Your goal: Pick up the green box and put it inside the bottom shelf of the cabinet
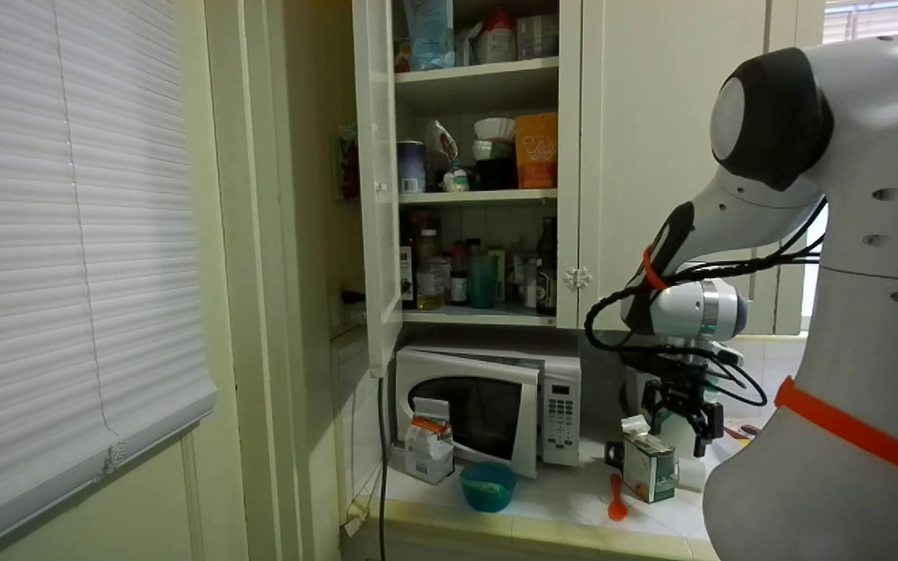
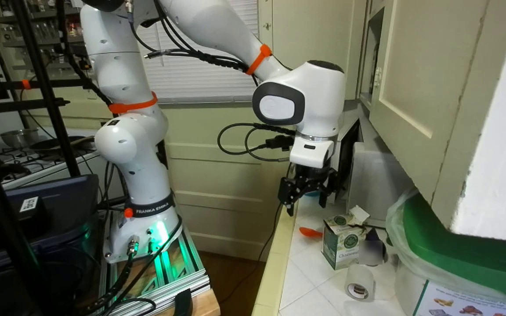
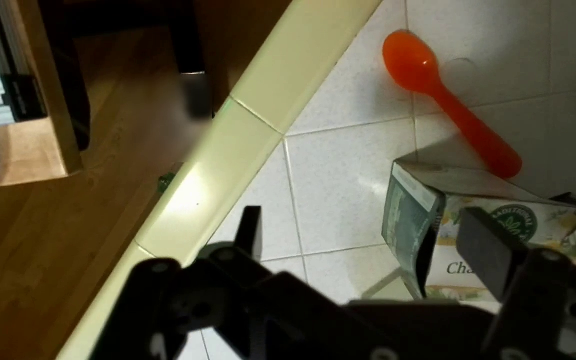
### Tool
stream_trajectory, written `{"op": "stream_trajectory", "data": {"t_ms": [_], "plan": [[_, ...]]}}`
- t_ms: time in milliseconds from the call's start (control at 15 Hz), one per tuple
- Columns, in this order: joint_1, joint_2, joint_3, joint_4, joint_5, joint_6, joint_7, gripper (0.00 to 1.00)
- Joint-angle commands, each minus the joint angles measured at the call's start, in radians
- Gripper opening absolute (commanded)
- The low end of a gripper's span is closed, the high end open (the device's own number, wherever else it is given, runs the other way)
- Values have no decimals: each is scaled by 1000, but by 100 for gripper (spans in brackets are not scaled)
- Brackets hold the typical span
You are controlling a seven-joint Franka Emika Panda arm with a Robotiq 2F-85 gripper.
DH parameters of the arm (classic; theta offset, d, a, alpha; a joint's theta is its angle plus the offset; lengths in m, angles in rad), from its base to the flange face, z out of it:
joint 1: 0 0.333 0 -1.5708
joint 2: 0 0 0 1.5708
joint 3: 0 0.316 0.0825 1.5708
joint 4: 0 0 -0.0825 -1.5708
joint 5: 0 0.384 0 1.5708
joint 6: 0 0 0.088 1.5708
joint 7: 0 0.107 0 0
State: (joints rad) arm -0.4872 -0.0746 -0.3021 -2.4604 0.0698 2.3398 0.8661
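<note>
The box [image 2: 340, 245], green with pale patches, stands upright on the tabletop [image 2: 310, 254], near the front edge, a white flap sticking up at its top. The gripper [image 2: 306, 208] hangs above the tabletop by that edge, higher than the box and apart from it, its fingers spread wide with only air between them.

The tabletop is white square tile, bordered along the front edge by pale yellow trim [image 3: 230, 150] that shines in the wrist view. An orange spoon [image 3: 460, 117] lies just beside the box, its rounded end toward the front edge. On the box's opposite side is a roll of tape [image 2: 360, 283], and near that a bin [image 2: 411, 281] with a green lid [image 2: 446, 245]. Toward the tabletop's back corner by the wall [image 1: 349, 405] sits the microwave [image 1: 562, 428], door ajar; a white bag [image 1: 428, 448] stands in front of it and a teal bowl [image 1: 488, 500] rests closer to the front edge.

Above, the cabinet [image 1: 570, 156] has one door swung open, and small bottles and jars [image 1: 429, 284] crowd its bottom shelf [image 1: 480, 317]. A white blind [image 1: 67, 257] hangs above pale yellow panelling [image 2: 218, 175] in both exterior views; in an exterior view a stove [image 2: 37, 174] shows past the arm [image 2: 125, 136]. The floor [image 3: 108, 225] is wood.
</note>
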Motion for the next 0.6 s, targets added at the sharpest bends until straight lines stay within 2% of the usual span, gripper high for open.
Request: {"op": "stream_trajectory", "data": {"t_ms": [0,400,533], "plan": [[30,72,-37,24,90,56,73,100],[46,130,-68,22,118,139,121,100],[52,144,-73,24,116,146,131,79]]}}
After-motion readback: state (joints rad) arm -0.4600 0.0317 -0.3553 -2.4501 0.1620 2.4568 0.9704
